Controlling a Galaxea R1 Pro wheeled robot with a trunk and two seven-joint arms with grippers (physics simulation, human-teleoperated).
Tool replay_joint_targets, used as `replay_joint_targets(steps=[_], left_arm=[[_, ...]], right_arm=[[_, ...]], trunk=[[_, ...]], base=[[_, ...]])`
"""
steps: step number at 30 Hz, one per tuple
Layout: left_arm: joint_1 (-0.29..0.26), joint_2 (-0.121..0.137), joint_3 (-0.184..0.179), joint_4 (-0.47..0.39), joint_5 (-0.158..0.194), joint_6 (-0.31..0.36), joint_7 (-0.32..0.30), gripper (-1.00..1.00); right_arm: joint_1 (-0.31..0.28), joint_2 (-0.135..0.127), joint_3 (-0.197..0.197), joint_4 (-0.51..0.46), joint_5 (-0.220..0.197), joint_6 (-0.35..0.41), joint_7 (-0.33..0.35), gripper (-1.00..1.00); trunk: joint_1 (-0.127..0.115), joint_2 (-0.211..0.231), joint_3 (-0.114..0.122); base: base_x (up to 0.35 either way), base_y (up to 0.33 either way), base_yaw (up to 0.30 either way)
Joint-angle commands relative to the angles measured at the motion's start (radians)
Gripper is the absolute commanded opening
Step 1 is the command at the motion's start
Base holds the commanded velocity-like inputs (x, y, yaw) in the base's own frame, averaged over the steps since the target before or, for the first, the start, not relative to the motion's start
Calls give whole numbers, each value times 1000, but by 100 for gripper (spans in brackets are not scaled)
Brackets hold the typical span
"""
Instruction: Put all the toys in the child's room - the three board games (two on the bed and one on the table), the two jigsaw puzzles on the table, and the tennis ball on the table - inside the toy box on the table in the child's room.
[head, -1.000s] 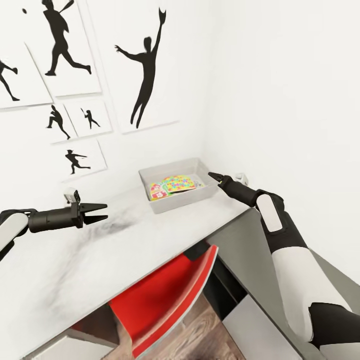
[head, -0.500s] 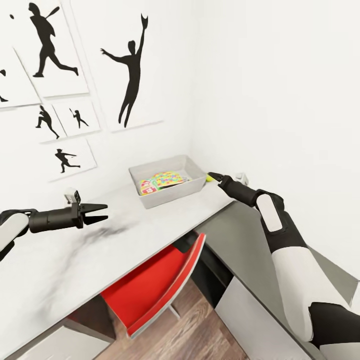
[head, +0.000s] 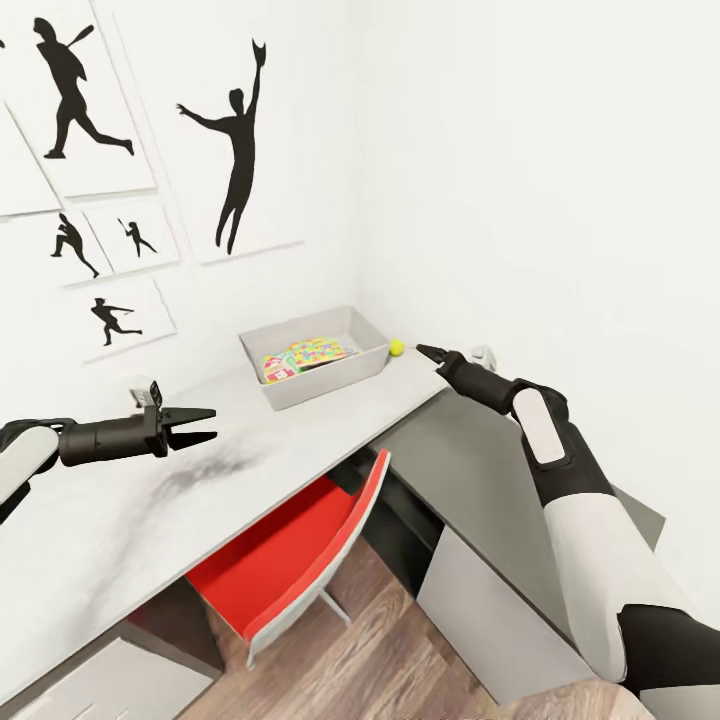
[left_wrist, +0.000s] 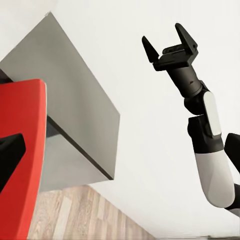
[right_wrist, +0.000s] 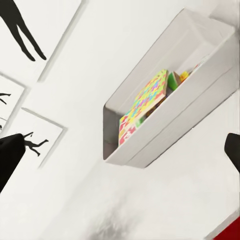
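White corner of the child's room: my view has swung right, bringing the tennis ball into sight on the table just beside the toy box. It looks like my next pick. Right gripper and left gripper both spread, empty.

white walls, wood floor (planks), red chair
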Motion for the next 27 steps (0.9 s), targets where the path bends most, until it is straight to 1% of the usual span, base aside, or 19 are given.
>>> replay_joint_targets(steps=[1, 6, 17, 27], left_arm=[[-1, 1, -2, 1, 0, 2, -5, 100], [-1, 1, -2, 1, -1, 2, -5, 100], [-1, 1, -4, 1, 0, 2, -5, 100], [-1, -1, -1, 1, 0, 2, -5, 100]], right_arm=[[-1, 0, -2, 0, 1, 6, 4, 100], [-1, 0, -2, 0, 2, 5, 6, 100], [-2, 1, -5, 2, 2, 1, 3, 100], [-3, 0, -4, 2, 1, 5, 1, 100]], trunk=[[1, -2, -1], [1, -2, 2], [1, -2, 3], [1, -2, 3]], base=[[-40, 0, -203], [-14, 0, -108], [-1, 0, -9], [0, -78, 0]])
